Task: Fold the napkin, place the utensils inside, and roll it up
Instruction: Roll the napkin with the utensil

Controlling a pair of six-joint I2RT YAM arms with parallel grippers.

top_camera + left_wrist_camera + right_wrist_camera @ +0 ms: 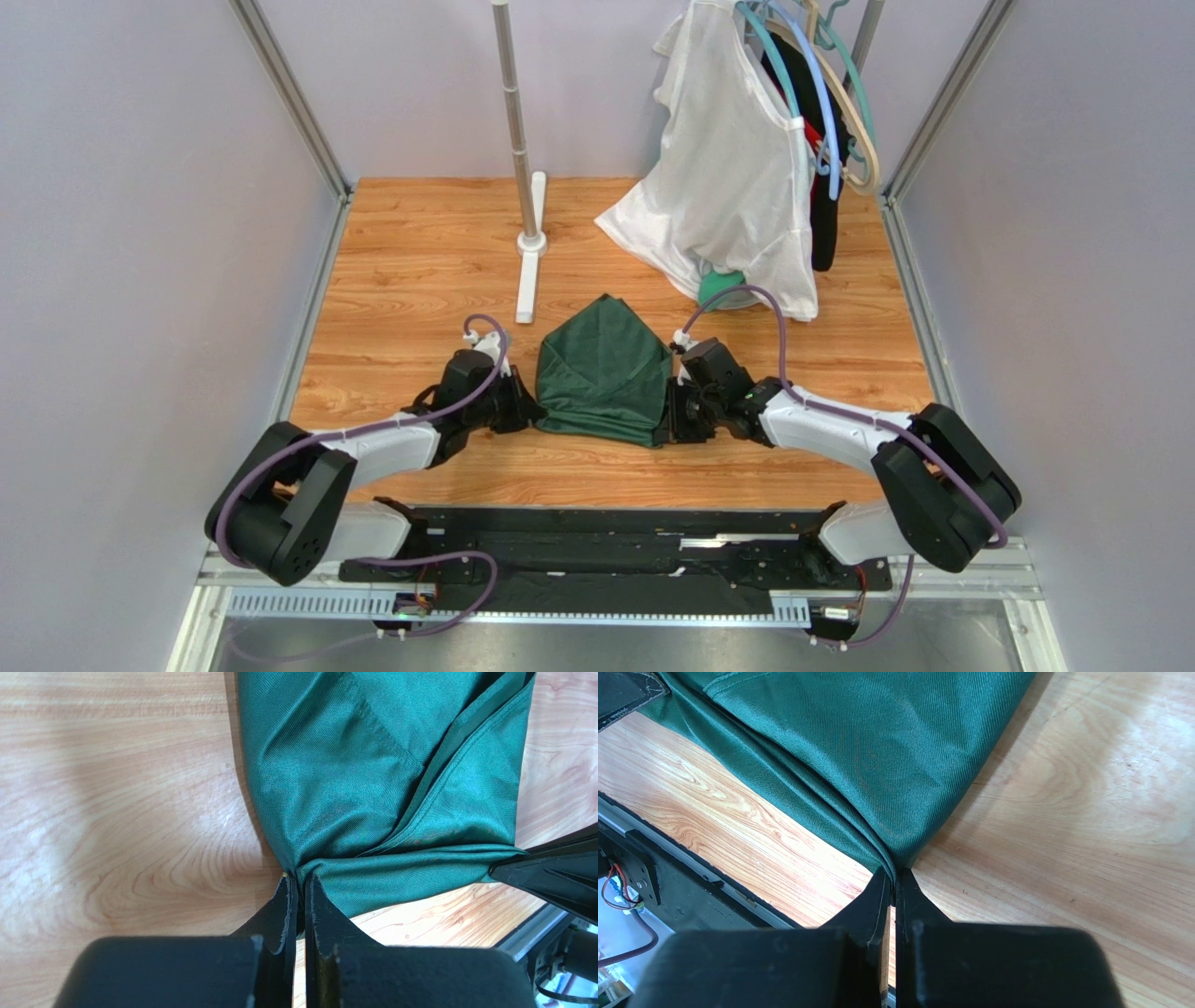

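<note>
The dark green napkin [605, 371] lies bunched on the wooden table between my two arms, coming to a point at its far side. My left gripper [522, 408] is shut on the napkin's near left corner; in the left wrist view the cloth [365, 777] gathers into the closed fingertips of that gripper [298, 880]. My right gripper [679, 409] is shut on the near right corner, and the folds of the napkin [878, 749] run down into its pinched tips [893, 874]. The utensils are out of view.
A white garment [730, 182] hangs on hangers at the back right, a brighter green cloth [720, 289] showing below it. A grey stand pole [519, 126] rises at back centre with its white base [529, 273]. The black mounting rail [617, 539] edges the table's near side.
</note>
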